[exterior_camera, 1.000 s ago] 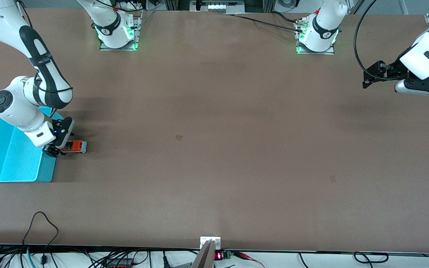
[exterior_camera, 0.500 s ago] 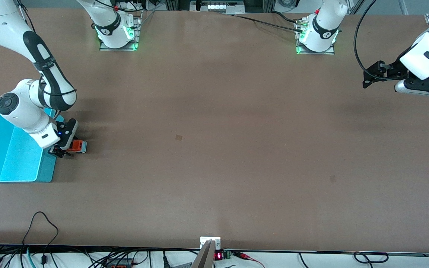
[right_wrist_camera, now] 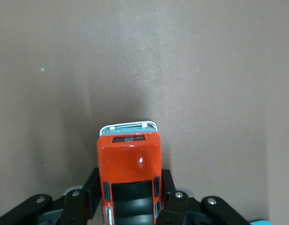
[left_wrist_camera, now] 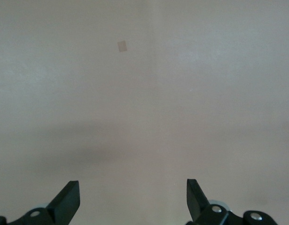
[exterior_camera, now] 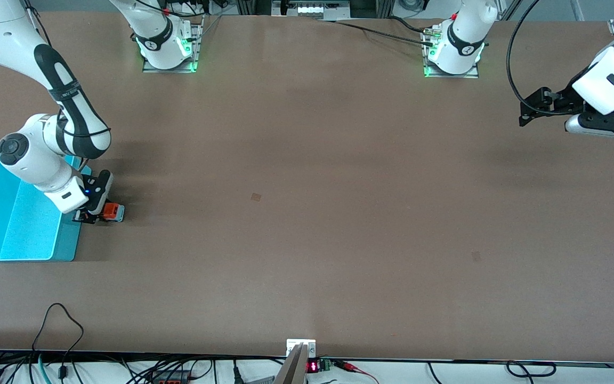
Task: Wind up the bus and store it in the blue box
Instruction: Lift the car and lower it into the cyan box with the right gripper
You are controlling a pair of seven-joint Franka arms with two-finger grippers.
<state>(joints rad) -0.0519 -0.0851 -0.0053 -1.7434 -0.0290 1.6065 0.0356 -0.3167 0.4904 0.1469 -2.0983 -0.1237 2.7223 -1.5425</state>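
Note:
The small orange bus point(exterior_camera: 111, 211) stands on the table right beside the blue box point(exterior_camera: 3, 229), at the right arm's end. My right gripper point(exterior_camera: 91, 214) is down on the bus and shut on its sides. In the right wrist view the bus point(right_wrist_camera: 130, 176) points away from the camera, its white-grey front end showing, with a black finger point(right_wrist_camera: 92, 187) pressed to each flank. My left gripper point(left_wrist_camera: 133, 199) waits high over the left arm's end of the table, open and with nothing between its fingers.
A small pale patch point(exterior_camera: 256, 197) marks the table's middle, also seen in the left wrist view as a patch point(left_wrist_camera: 122, 46). Cables and a small display point(exterior_camera: 312, 366) run along the table edge nearest the front camera.
The right gripper has slid along the bus toward its front end and shut on its sides. The bus stays in the same spot. The left arm has not moved.

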